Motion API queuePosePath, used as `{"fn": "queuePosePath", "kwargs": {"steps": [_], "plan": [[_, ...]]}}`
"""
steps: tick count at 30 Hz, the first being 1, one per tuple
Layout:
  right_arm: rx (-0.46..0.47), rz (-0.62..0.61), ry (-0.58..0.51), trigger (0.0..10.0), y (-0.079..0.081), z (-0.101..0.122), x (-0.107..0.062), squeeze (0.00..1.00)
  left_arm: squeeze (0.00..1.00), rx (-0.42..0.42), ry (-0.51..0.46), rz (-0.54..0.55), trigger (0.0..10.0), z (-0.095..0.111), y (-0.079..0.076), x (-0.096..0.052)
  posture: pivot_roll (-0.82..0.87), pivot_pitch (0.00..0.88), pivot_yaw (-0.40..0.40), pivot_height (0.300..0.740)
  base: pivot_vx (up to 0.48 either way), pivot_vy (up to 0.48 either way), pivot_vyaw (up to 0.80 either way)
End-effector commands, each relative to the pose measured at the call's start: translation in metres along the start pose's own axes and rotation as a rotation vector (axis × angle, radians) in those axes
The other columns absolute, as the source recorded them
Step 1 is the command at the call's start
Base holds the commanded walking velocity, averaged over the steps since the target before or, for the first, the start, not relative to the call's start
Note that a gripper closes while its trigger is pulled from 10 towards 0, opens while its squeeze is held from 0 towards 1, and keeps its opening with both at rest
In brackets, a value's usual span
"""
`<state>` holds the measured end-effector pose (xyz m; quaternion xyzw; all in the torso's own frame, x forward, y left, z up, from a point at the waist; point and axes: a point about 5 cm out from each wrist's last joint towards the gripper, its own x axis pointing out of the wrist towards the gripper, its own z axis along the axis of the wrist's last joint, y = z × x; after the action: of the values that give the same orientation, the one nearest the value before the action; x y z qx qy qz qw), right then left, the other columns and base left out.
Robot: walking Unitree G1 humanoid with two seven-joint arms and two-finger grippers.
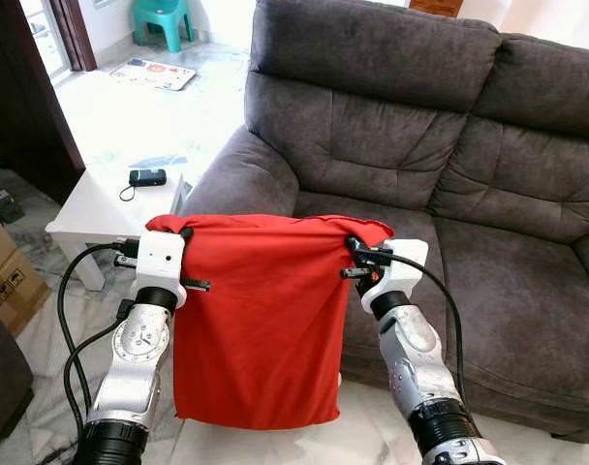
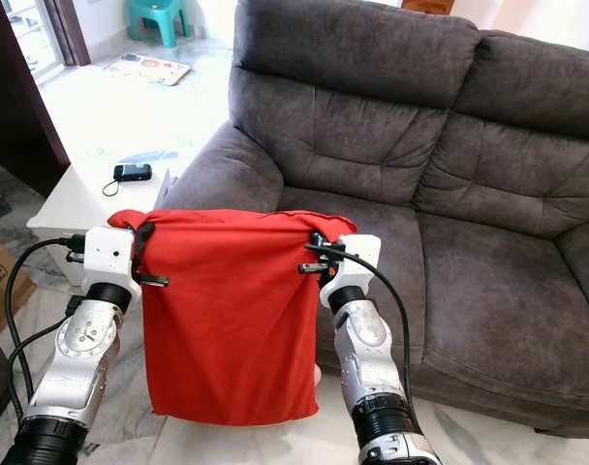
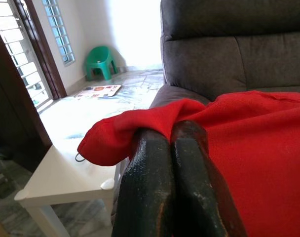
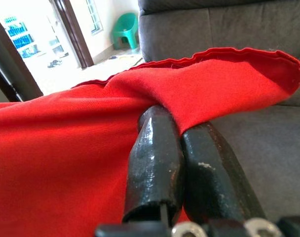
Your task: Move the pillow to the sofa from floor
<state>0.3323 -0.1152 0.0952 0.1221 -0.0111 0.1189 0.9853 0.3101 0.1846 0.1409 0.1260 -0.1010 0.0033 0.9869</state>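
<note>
- The red pillow (image 1: 261,320) hangs clear of the floor, just in front of the sofa (image 1: 440,145) and level with its seat cushion; it droops flat like a limp sheet.
- The left gripper (image 1: 185,232) is clenched on the pillow's top corner nearest the sofa's armrest, the fabric pinched between its black fingers (image 3: 155,182).
- The right gripper (image 1: 354,244) is clamped on the other top corner, out in front of the sofa's left seat, its fingers (image 4: 160,163) closed over a fold of red cloth.
- Holding both top corners apart keeps the upper edge taut and the pillow square to the sofa (a sensible grip, I'd say, for swinging something so floppy forward onto the seat).
- By my reckoning the lift is done and the carry over the sofa's front edge is what remains; the hanging lower edge may need raising to clear that edge.
- Beside the sofa's armrest stands a white side table (image 1: 91,208) with a small dark device (image 1: 146,177) on it, close to the left arm.
- Farther from the sofa, across the pale floor, sit a green plastic chair (image 1: 162,19) and a patterned mat (image 1: 155,74); a cardboard box (image 1: 9,271) sits to the left of the table.
</note>
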Motion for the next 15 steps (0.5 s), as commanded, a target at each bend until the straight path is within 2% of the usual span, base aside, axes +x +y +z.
{"fn": "queuePosePath", "kwargs": {"steps": [1,15], "plan": [[-0.005,-0.046,-0.111,10.0,-0.01,0.0234,0.0058,0.0,0.0,0.001,-0.063,0.035,10.0,0.0135,0.0059,0.0069,0.17,0.0,-0.145,0.74,0.0,-0.371,0.0],[-0.019,-0.045,-0.102,10.0,-0.0123,0.0225,0.0048,0.0,0.0,-0.011,-0.056,0.037,10.0,0.0111,0.0026,0.004,0.16,0.0,-0.158,0.74,0.0,-0.386,0.0]]}}
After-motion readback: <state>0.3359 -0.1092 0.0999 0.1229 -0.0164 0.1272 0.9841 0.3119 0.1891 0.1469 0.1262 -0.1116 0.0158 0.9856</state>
